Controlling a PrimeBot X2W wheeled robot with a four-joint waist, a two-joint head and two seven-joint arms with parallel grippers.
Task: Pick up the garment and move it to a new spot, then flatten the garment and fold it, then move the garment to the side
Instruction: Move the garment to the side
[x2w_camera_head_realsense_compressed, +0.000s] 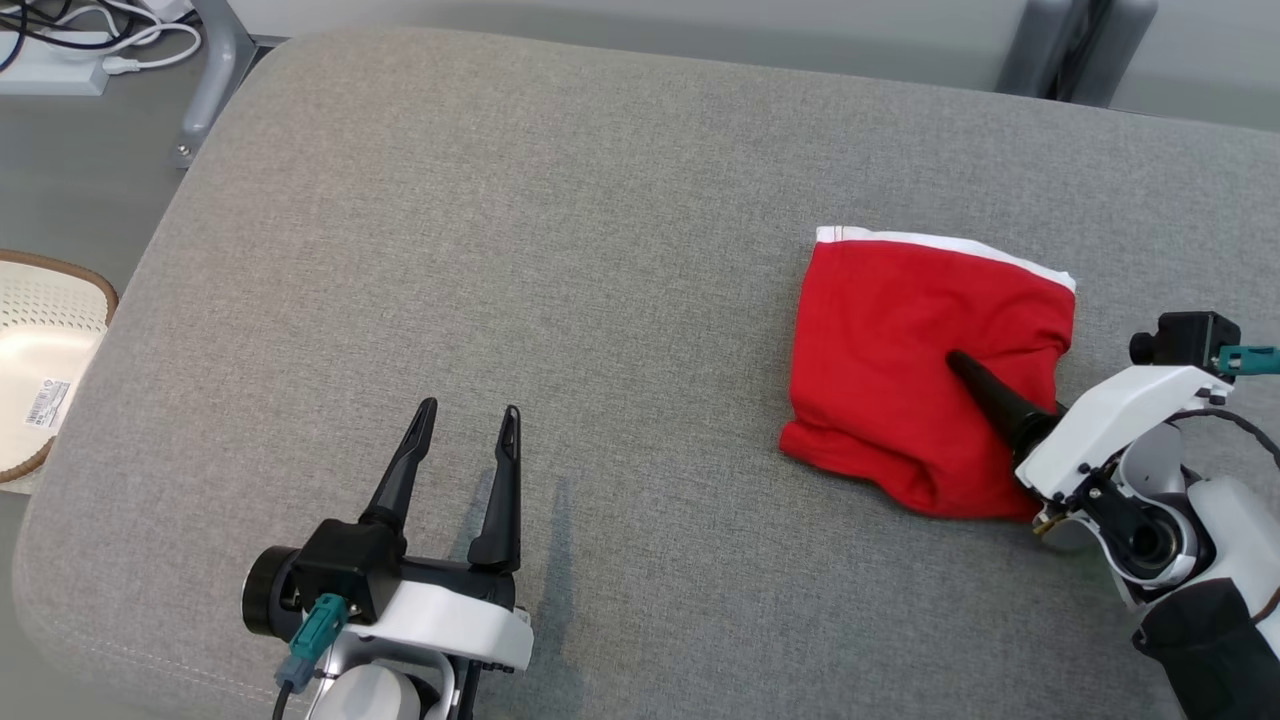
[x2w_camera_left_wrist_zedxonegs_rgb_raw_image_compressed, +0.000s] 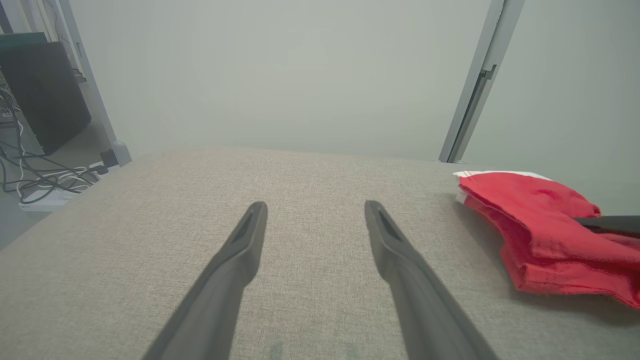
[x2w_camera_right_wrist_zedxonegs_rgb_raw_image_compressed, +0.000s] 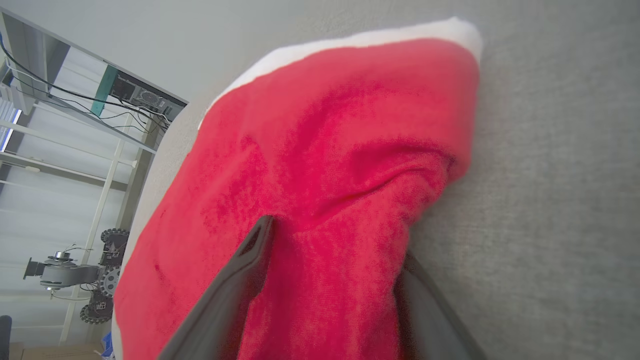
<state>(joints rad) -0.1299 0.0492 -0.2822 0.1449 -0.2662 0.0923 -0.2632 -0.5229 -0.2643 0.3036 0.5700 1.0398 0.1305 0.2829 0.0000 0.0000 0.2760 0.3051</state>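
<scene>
One red garment (x2w_camera_head_realsense_compressed: 900, 400), two pincers, left pincer (x2w_camera_head_realsense_compressed: 470, 415) and right pincer (x2w_camera_right_wrist_zedxonegs_rgb_raw_image_compressed: 334, 240), one grey cushion (x2w_camera_head_realsense_compressed: 500, 250), one power strip (x2w_camera_head_realsense_compressed: 50, 70)

We are reading nothing legible, only seeing a barcode sticker (x2w_camera_head_realsense_compressed: 45, 402), its print too small, on the pale tray (x2w_camera_head_realsense_compressed: 50, 310) well left of the jaws of the left gripper (x2w_camera_head_realsense_compressed: 471, 408).

A robotics lab, this was, no doubt about it. Off the far left corner of the grey padded table (x2w_camera_head_realsense_compressed: 600, 200), a power strip (x2w_camera_head_realsense_compressed: 50, 72) lay on the floor with white leads (x2w_camera_head_realsense_compressed: 150, 40) plugged in. Left of the table a dark computer tower (x2w_camera_left_wrist_zedxonegs_rgb_raw_image_compressed: 42, 95) stood over tangled cables (x2w_camera_left_wrist_zedxonegs_rgb_raw_image_compressed: 35, 180). Beyond the table's edge were bare metal shelving (x2w_camera_right_wrist_zedxonegs_rgb_raw_image_compressed: 107, 195) and a small wheeled machine (x2w_camera_right_wrist_zedxonegs_rgb_raw_image_compressed: 100, 280) (toothed wheels, parked on the floor). Pale partition panels (x2w_camera_left_wrist_zedxonegs_rgb_raw_image_compressed: 300, 75) closed off the table's far side.
</scene>
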